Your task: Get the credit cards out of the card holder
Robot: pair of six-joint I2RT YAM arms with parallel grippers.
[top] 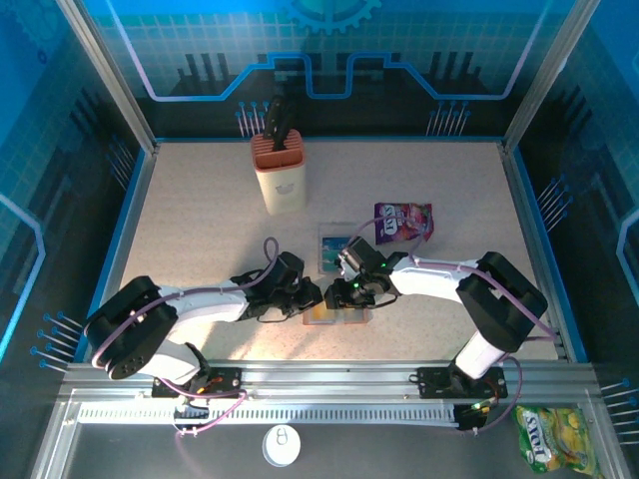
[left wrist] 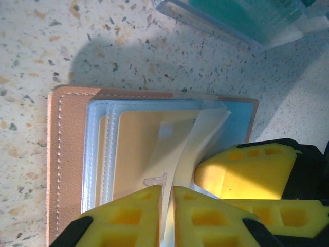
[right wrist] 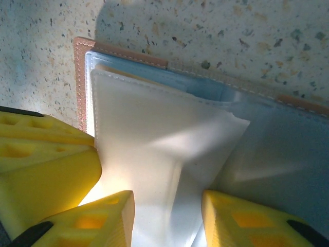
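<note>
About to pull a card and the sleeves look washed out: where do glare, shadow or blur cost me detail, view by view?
Right wrist: glare bleaches the clear sleeve white, no card edges readable. Left wrist: card holder sharp, tan card showing through; clear box at top blurred. Top external: even light, but left gripper and right gripper cover most of the holder.

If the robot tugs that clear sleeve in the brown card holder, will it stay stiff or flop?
Likely floppy: the clear sleeve curls and creases. The card holder looks thin and light, so it may lift too.
</note>
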